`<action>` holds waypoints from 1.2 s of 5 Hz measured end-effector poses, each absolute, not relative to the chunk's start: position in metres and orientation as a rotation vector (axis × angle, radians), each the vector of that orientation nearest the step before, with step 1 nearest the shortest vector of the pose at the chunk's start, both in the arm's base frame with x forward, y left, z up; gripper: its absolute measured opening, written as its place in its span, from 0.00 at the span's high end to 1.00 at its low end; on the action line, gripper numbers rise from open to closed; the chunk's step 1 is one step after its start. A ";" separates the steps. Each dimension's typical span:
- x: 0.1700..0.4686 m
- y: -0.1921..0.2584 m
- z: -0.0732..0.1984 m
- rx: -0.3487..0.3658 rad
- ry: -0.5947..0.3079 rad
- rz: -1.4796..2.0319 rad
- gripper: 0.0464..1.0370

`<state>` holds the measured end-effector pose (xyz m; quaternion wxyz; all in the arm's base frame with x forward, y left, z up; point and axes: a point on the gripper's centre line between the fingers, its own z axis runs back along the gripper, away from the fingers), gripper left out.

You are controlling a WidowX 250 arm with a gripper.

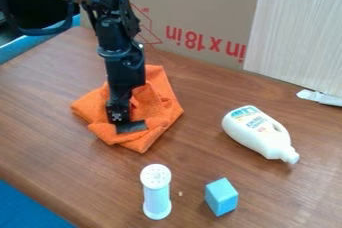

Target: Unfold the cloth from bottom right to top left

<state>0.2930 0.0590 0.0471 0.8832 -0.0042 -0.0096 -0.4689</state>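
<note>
Arm point(122, 42): mine; cut off by the top edge, upper left.
Gripper point(123, 117): mine, left of centre; its hold on the cloth, if any, cannot be told.
Orange cloth point(165, 103): middle partly hidden behind my gripper; inner layers concealed, number of folds unreadable to me.
White bottle point(248, 131): underside hidden; small label print blurred.
Speck point(180, 193): beside the shaker point(157, 194), lower centre; too small for me to identify.
White item point(322, 97): cut off by the right edge; kind uncertain.
Cardboard point(200, 2): cut off above; partly covered by the pale panel point(294, 32).
Blue surface point(27, 207): cut off, lower left corner.
Table point(47, 137): cut off, bottom and right.
</note>
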 end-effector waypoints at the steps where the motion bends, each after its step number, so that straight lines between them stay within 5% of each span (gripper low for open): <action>1: 0.295 0.059 0.049 -0.002 -0.029 -0.975 0.04; 3: 0.295 0.059 0.049 -0.005 -0.031 -0.972 0.04; 4: 0.289 0.056 0.068 -0.089 -0.099 -0.938 0.04; 6: 0.285 0.071 0.138 -0.086 -0.339 -0.907 0.04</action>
